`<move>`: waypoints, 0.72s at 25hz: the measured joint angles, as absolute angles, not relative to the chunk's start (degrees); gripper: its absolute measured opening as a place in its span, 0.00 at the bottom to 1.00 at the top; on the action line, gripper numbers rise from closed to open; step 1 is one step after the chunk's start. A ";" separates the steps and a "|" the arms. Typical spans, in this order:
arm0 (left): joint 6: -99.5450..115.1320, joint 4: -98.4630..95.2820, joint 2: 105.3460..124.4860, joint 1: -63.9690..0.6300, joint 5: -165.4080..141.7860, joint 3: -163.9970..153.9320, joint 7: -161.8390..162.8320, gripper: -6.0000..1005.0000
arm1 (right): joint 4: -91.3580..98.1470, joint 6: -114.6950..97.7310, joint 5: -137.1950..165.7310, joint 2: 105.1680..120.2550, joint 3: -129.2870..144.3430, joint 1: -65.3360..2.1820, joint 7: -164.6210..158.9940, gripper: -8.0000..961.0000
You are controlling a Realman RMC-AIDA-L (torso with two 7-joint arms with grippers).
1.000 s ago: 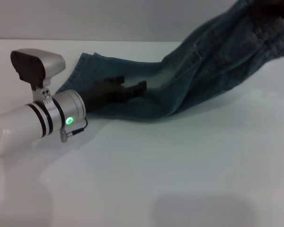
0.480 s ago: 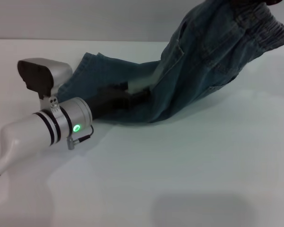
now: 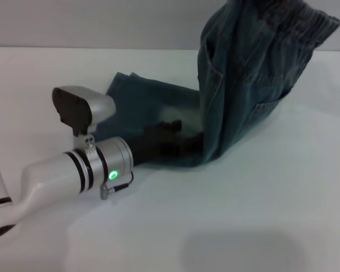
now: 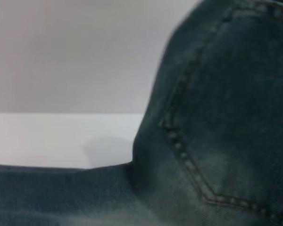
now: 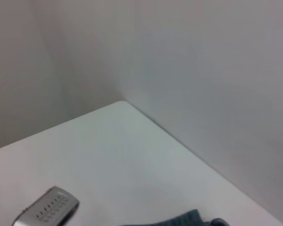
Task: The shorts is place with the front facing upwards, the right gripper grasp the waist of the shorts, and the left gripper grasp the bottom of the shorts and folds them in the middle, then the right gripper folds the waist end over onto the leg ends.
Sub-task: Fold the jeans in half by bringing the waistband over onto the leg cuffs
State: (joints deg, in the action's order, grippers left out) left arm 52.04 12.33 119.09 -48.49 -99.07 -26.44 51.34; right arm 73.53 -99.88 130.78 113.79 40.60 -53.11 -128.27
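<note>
The blue denim shorts (image 3: 238, 85) lie with their leg ends (image 3: 141, 93) flat on the white table (image 3: 243, 215). The waist (image 3: 306, 22) is lifted high at the upper right, and the cloth hangs down in a steep fold. My right gripper (image 3: 286, 4) is shut on the waist and mostly cut off by the top edge of the head view. My left gripper (image 3: 181, 136) lies low on the leg part, open, its tips under the hanging cloth. The left wrist view shows denim (image 4: 217, 141) and a pocket seam.
The left arm's silver wrist and camera housing (image 3: 79, 110) stretch from the lower left toward the shorts. A grey wall runs behind the table's far edge (image 3: 73, 48). The right wrist view shows the table corner (image 5: 122, 103) and a strip of denim (image 5: 193, 219).
The right gripper has carried the waist up and to the left, so the cloth now hangs steeply. The left arm has slid right and nearer me along the shorts.
</note>
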 joint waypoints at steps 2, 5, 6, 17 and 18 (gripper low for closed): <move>52.16 13.03 119.09 -48.46 -99.57 -26.40 51.33 0.81 | 71.30 -98.75 130.42 113.82 42.27 -53.81 -127.88 0.02; 52.64 13.82 119.09 -48.22 -99.70 -26.38 51.32 0.81 | 68.59 -96.22 130.29 113.98 45.09 -54.42 -127.51 0.02; 52.87 14.08 119.09 -48.18 -99.77 -26.37 51.31 0.81 | 67.79 -95.58 130.29 114.05 45.65 -54.65 -127.34 0.02; 53.41 17.70 119.09 -47.01 -114.44 -14.61 51.21 0.81 | 61.26 -92.89 130.29 114.34 46.85 -57.04 -125.17 0.02; 53.41 17.70 119.09 -47.01 -114.44 -14.61 51.21 0.81 | 61.03 -92.87 130.29 114.34 46.84 -57.06 -125.06 0.02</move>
